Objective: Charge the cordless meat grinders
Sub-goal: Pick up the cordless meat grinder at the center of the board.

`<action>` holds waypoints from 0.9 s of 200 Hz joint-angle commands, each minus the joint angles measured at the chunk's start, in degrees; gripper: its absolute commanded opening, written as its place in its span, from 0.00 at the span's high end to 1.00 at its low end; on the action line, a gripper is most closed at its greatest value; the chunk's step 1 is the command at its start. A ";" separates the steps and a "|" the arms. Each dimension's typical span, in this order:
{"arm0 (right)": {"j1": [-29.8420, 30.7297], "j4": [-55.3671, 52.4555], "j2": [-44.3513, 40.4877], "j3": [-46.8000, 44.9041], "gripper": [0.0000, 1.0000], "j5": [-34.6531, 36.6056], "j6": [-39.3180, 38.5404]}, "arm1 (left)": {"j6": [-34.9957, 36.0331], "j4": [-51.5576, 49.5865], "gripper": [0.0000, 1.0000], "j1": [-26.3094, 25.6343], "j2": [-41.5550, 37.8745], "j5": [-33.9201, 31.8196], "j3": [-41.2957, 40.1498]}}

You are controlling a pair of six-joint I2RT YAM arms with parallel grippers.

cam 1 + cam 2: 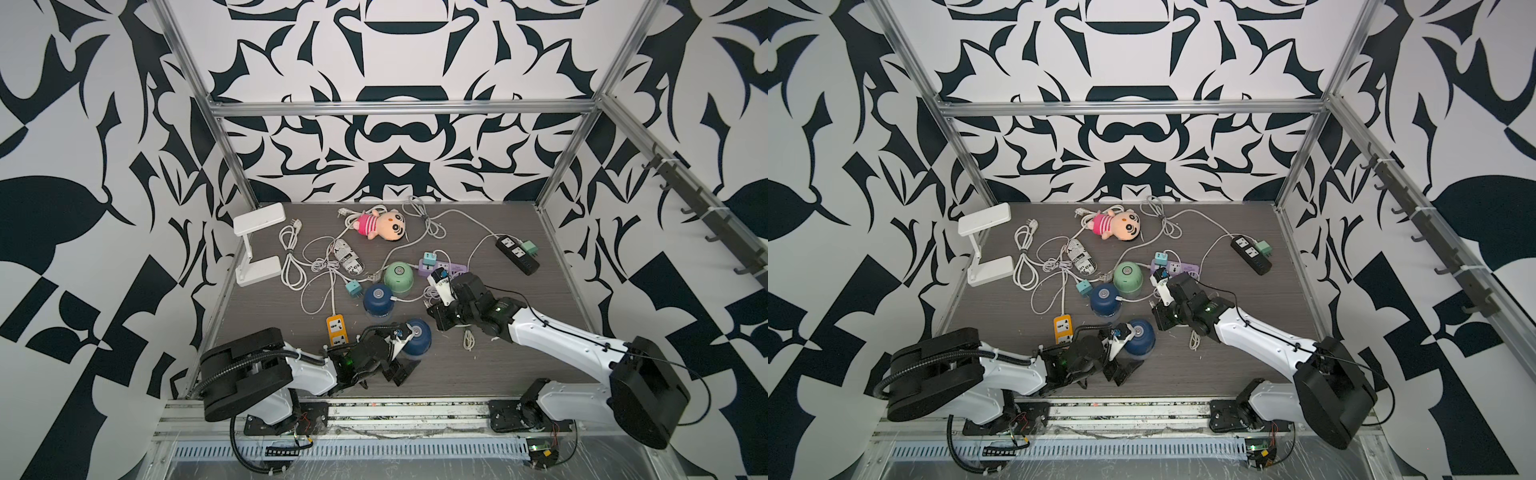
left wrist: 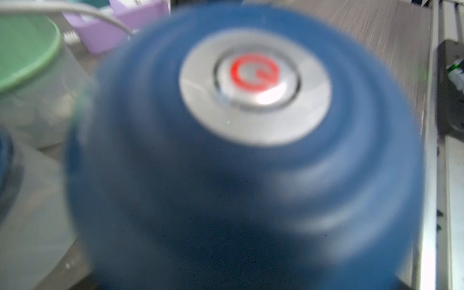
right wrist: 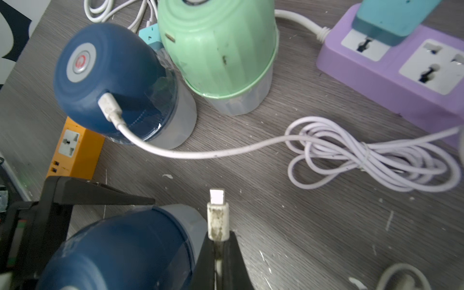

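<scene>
Two dark blue cordless meat grinders and one mint green stand mid-table. My left gripper (image 1: 405, 351) is open, its jaws set wide on either side of the near blue grinder (image 1: 417, 334), which fills the left wrist view (image 2: 226, 175); whether they touch it is not clear. Its button (image 2: 254, 82) shows a red ring. My right gripper (image 3: 218, 237), just right of that grinder (image 3: 120, 251), is shut on a white cable plug (image 3: 217, 218) that points forward. The far blue grinder (image 3: 113, 82) has a white plug (image 3: 109, 106) in its side. The green grinder (image 3: 218, 50) stands beside it.
A purple power strip (image 3: 391, 67) carrying a teal adapter (image 3: 391, 17) lies behind a coiled white cable (image 3: 371, 160). An orange strip (image 1: 336, 330) sits left of the grinders, a black strip (image 1: 517, 253) at the back right. A plush doll (image 1: 380, 224), white lamp (image 1: 257, 245) and loose cords lie behind.
</scene>
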 commanded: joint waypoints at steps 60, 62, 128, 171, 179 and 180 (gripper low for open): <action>1.07 5.17 2.33 -1.78 1.00 -1.99 2.19 | 3.46 16.55 0.01 -0.14 9.02 -2.22 0.37; 1.14 5.16 2.31 -1.84 1.00 -1.95 2.23 | 3.49 16.74 0.01 -0.14 9.33 -2.17 0.45; 2.10 5.17 1.73 -3.58 1.00 -1.49 3.04 | 3.32 24.38 0.01 -0.11 15.16 -3.97 2.06; 2.90 4.60 0.94 -4.39 1.00 -1.41 3.37 | 2.93 27.31 0.00 0.01 17.52 -5.43 2.60; 3.06 4.63 0.66 -4.52 1.00 -1.38 3.42 | 2.79 27.68 0.01 -0.01 17.91 -5.54 2.77; 3.12 4.62 0.62 -4.52 1.00 -1.40 3.46 | 2.72 27.71 0.01 0.03 18.01 -5.52 2.78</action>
